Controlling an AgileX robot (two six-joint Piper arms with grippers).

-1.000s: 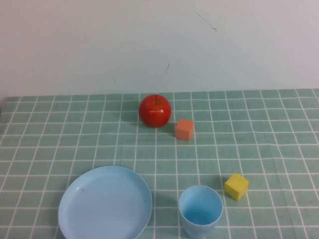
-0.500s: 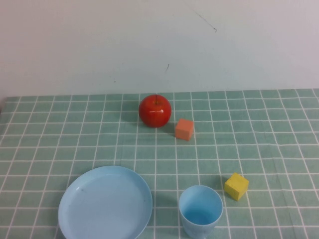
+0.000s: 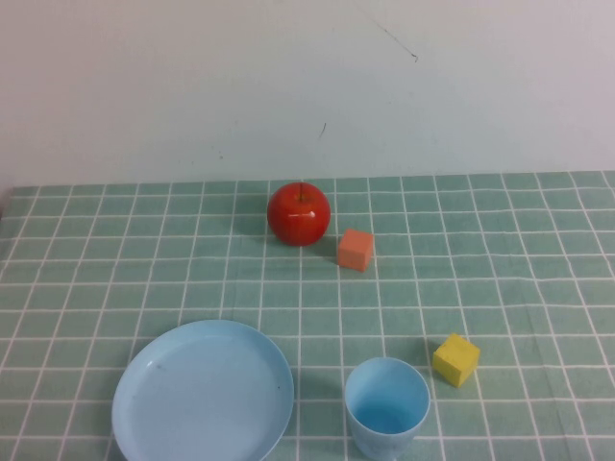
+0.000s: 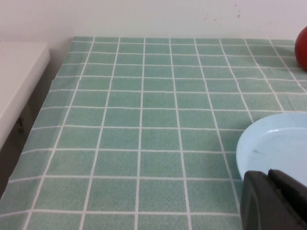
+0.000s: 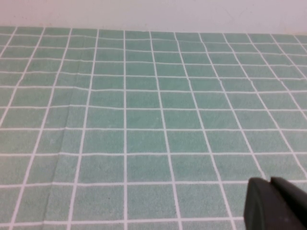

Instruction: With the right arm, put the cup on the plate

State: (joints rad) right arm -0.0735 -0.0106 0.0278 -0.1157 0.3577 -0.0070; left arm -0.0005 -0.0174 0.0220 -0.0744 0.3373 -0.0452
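The light-blue cup (image 3: 386, 407) stands upright on the green checked cloth at the front, right of centre. The light-blue plate (image 3: 203, 392) lies to its left, a small gap apart, and also shows in the left wrist view (image 4: 276, 146). Neither arm shows in the high view. My left gripper (image 4: 268, 173) is shut and empty, its black fingertips well above the table. My right gripper (image 5: 270, 180) is shut and empty over bare cloth; the cup and plate are out of its view.
A red apple (image 3: 299, 213) sits at the back centre, an orange cube (image 3: 356, 250) just right of it. A yellow cube (image 3: 455, 359) lies close to the cup's right. A white ledge (image 4: 19, 81) runs beside the table's left edge.
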